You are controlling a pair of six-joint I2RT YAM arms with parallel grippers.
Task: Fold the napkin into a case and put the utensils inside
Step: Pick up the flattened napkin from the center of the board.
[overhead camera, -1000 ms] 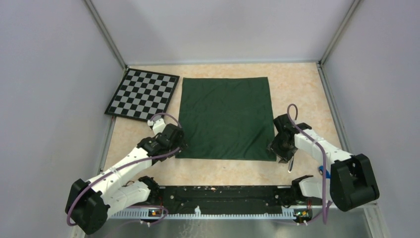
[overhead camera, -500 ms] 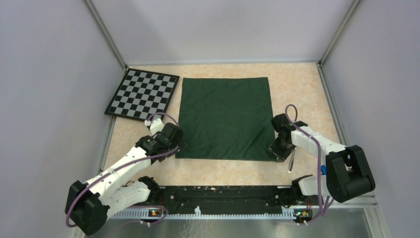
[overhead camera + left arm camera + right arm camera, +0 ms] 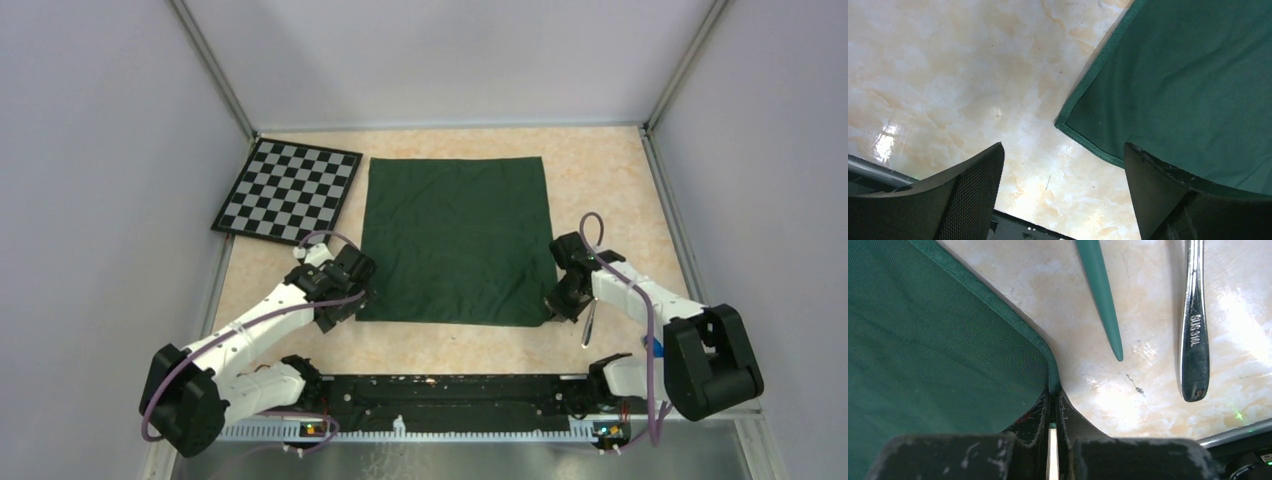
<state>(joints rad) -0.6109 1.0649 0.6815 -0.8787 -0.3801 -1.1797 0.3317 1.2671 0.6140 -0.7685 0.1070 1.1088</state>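
The dark green napkin (image 3: 455,238) lies spread flat and square on the marble table, and no case is in view. My right gripper (image 3: 556,304) is shut on the napkin's near right corner (image 3: 1052,382), with the hem pinched between its fingertips. My left gripper (image 3: 1063,190) stands open low over the table, just short of the near left corner (image 3: 1064,123); nothing is between its fingers. The utensils lie right of the napkin: a teal tapered handle (image 3: 1100,295) and a silver handle (image 3: 1194,330), seen as a thin piece (image 3: 590,325) in the top view.
A black-and-white checkered board (image 3: 288,188) lies at the back left, close to the napkin's left edge. The black base rail (image 3: 440,390) runs along the near edge. A small blue object (image 3: 650,345) sits by the right arm's base. Grey walls enclose the table.
My right gripper has shut onto the napkin's near right corner. The left gripper has shifted slightly toward the near left corner and stayed open.
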